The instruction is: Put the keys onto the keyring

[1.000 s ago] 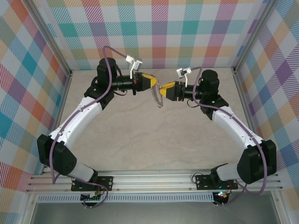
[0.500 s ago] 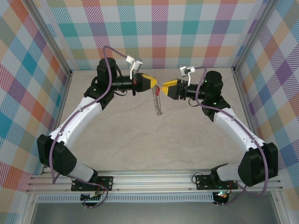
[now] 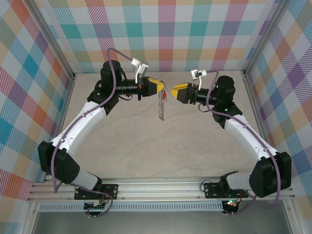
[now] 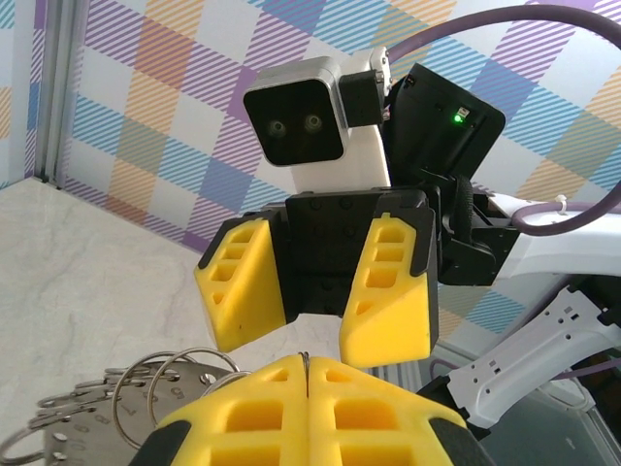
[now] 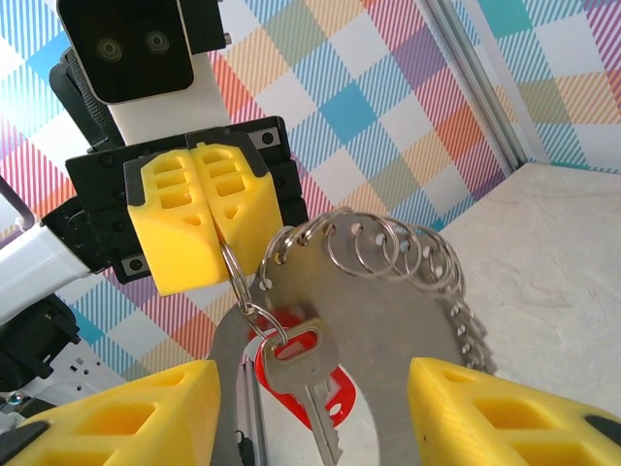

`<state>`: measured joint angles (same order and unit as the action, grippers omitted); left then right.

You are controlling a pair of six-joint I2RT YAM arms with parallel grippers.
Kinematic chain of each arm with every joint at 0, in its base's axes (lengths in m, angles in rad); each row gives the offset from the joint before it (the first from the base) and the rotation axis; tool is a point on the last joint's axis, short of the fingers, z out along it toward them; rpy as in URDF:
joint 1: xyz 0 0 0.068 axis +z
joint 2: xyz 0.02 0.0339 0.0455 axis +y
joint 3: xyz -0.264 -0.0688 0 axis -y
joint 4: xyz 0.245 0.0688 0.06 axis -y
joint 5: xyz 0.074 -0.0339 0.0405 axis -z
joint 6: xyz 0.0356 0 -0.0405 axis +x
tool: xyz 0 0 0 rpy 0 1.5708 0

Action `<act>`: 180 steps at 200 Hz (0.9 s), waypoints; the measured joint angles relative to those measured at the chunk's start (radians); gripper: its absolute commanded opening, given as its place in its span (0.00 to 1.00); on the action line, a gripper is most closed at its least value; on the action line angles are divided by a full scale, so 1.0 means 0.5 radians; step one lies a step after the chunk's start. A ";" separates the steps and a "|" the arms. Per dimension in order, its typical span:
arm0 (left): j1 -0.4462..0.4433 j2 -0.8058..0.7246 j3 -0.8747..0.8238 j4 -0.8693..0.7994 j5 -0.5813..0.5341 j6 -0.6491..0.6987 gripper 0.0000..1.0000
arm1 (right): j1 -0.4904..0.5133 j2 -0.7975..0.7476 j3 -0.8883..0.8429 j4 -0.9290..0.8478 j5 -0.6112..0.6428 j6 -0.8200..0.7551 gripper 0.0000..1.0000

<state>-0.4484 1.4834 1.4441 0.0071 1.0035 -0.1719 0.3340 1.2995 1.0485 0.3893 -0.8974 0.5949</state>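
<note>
Right end effector (image 5: 315,427): fingers spread, holding nothing. Just beyond it, the key (image 5: 296,359) hangs from a small loop on the keyring (image 5: 398,320). The keyring dangles above the bench (image 3: 161,141) from the left end effector (image 5: 209,218), which pinches a loop. Recommended: confirm the key is fully threaded before lowering.

Bright, even, diffuse light; faint soft shadows on the pale marbled bench (image 3: 161,151); every view in sharp focus.

In the left wrist view the keyring (image 4: 78,427) runs off the lower left edge, partly behind the left gripper (image 4: 306,374).
</note>
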 measured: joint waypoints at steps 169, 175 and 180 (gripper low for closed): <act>-0.035 -0.010 -0.030 0.062 -0.134 -0.034 0.00 | 0.134 0.086 -0.046 0.085 0.031 0.005 0.05; -0.036 -0.018 -0.049 0.082 -0.147 -0.046 0.00 | 0.137 0.075 -0.057 0.088 0.035 0.007 0.03; -0.037 -0.025 -0.067 0.103 -0.158 -0.055 0.00 | 0.140 0.067 -0.068 0.090 0.039 0.011 0.02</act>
<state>-0.4671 1.4708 1.4105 0.0586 0.9245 -0.1993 0.4042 1.3331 1.0145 0.4343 -0.8780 0.6003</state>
